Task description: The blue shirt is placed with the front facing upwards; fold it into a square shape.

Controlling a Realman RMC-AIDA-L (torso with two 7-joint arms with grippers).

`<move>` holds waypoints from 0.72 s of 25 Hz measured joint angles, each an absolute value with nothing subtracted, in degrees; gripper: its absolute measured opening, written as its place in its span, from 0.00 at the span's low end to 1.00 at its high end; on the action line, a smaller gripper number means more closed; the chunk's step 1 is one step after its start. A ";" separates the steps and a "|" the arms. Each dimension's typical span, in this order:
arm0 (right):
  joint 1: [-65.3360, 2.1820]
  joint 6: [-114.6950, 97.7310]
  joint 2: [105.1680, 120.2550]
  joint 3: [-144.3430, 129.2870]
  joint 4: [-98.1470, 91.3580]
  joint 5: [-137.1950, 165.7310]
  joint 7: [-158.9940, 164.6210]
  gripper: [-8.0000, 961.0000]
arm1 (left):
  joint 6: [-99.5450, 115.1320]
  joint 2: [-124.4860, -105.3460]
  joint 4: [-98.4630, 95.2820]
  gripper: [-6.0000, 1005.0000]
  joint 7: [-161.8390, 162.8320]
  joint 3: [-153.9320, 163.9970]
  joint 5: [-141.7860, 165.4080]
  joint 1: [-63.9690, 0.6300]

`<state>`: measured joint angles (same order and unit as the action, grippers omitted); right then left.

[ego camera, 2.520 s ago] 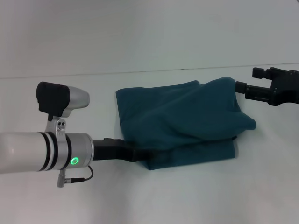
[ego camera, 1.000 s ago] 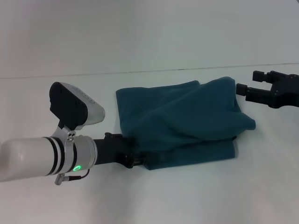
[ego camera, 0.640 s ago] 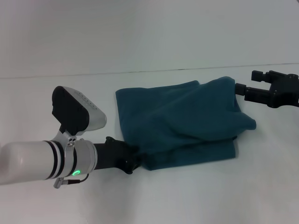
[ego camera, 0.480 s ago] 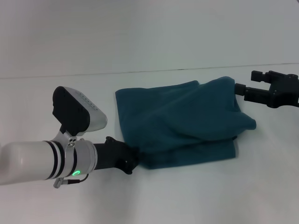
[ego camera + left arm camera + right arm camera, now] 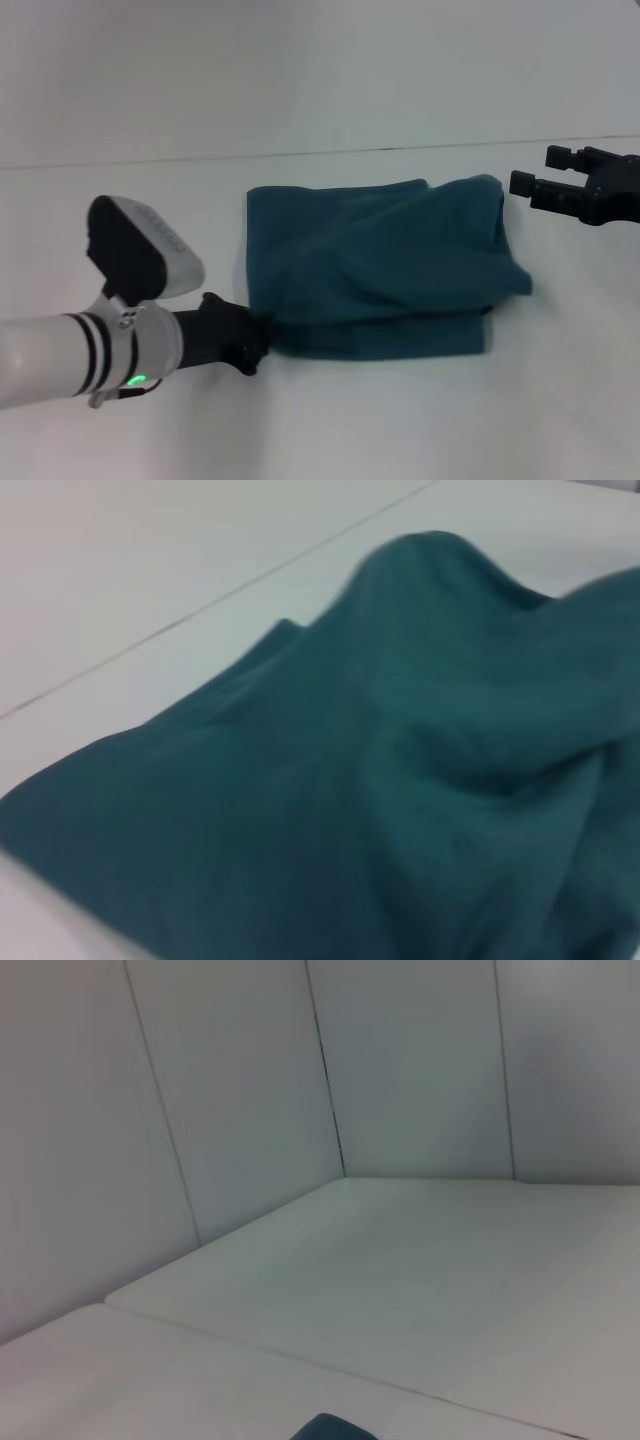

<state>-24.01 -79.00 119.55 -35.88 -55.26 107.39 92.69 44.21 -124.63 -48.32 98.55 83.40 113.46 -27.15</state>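
Left gripper [image 5: 255, 335] clamped the folded blue shirt [image 5: 380, 265] at its lower-left corner; right gripper [image 5: 535, 185] hung open, upper right, just clear.

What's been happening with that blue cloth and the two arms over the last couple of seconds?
The left gripper pulled back toward the robot's left, dragging the blue shirt's near corner along. The right gripper has parted from the cloth's far edge. The shirt stayed folded on the table.
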 joint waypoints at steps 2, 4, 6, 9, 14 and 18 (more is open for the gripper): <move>-24.00 -78.90 119.55 -35.64 -55.14 107.32 92.64 0.86 | 44.15 -124.63 -48.11 0.06 97.64 81.74 112.90 -26.55; -24.00 -78.71 119.61 -35.60 -54.84 107.28 92.51 0.86 | 44.09 -124.62 -47.59 0.06 95.87 79.44 111.13 -25.94; -24.13 -78.37 119.62 -35.59 -54.29 107.27 92.47 0.86 | 44.10 -124.63 -47.30 0.06 93.62 77.61 108.67 -25.02; -24.34 -77.72 119.60 -35.65 -53.60 107.33 92.68 0.86 | 44.76 -124.62 -47.23 0.06 88.76 75.63 103.46 -23.35; -24.42 -77.91 119.21 -36.24 -53.89 109.12 94.20 0.86 | 46.42 -124.63 -47.06 0.06 82.32 75.04 97.31 -21.51; -25.31 -79.94 118.42 -36.70 -54.87 115.77 98.73 0.86 | 46.98 -124.63 -45.88 0.06 80.93 74.33 95.56 -21.48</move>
